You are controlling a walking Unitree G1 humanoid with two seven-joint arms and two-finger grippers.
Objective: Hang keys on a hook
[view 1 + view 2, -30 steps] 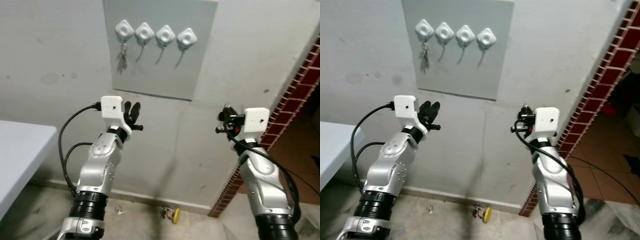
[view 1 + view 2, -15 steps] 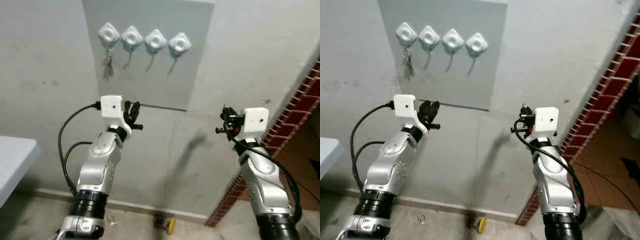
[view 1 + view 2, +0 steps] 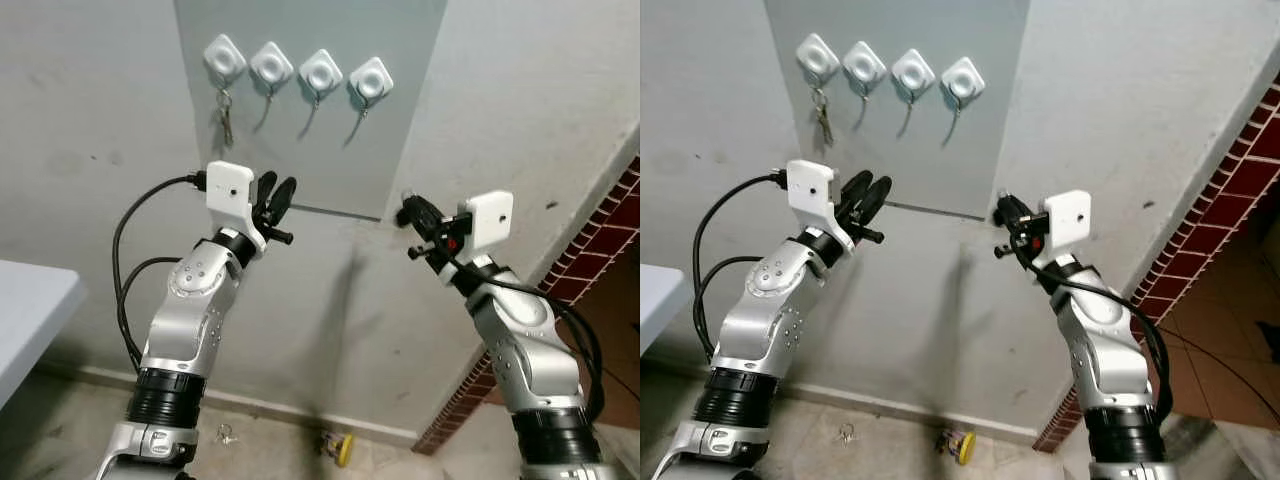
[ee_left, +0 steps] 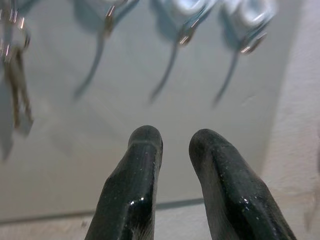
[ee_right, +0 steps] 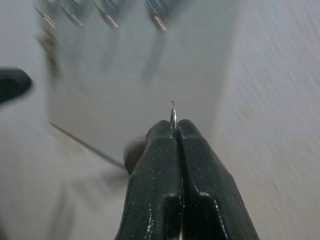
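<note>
- Four white hooks [image 3: 298,68] sit in a row on a grey panel [image 3: 400,130] at the top of the frame.
- One bunch of keys [image 3: 226,112] hangs from the leftmost hook.
- Left gripper [image 3: 277,196], below the panel at centre left, has its two fingers spread apart with nothing between them.
- Right gripper [image 5: 174,131], centre right, has its fingers pressed together, pinching one small metal ring [image 5: 173,117].
</note>
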